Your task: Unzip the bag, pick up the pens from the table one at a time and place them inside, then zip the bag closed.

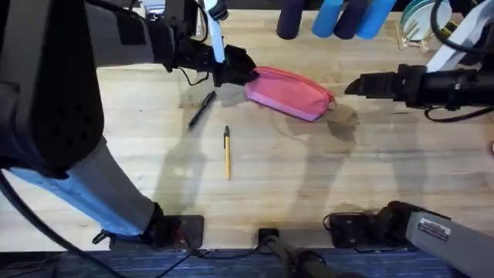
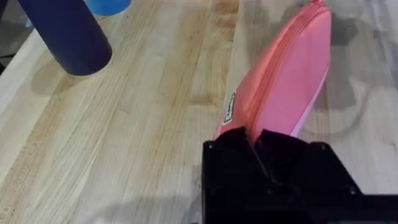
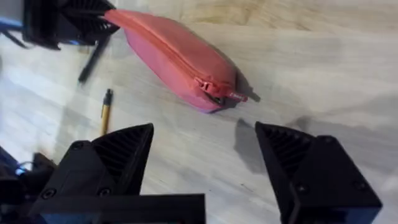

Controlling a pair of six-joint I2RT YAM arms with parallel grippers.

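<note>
The pink bag [image 1: 289, 94] lies slanted on the table [image 1: 309, 177], its zipper closed and the pull at its right end [image 3: 233, 95]. My left gripper [image 1: 235, 73] is shut on the bag's left end [image 2: 286, 74], and the fabric sits pinched between the black fingers [image 2: 236, 149]. My right gripper [image 1: 351, 85] hovers open just right of the bag, holding nothing; its fingers [image 3: 118, 149] stand wide apart above the wood, short of the bag [image 3: 177, 56]. The black pen [image 1: 202, 108] lies left of the bag. The yellow pen [image 1: 227, 152] lies nearer the front [image 3: 106, 112].
Navy [image 1: 289, 19] and blue [image 1: 332, 15] cylinders stand at the table's back edge, with a rack of plates [image 1: 421, 19] at the back right. The navy cylinder [image 2: 68, 34] is behind the bag. Bare wood spreads in front of the pens.
</note>
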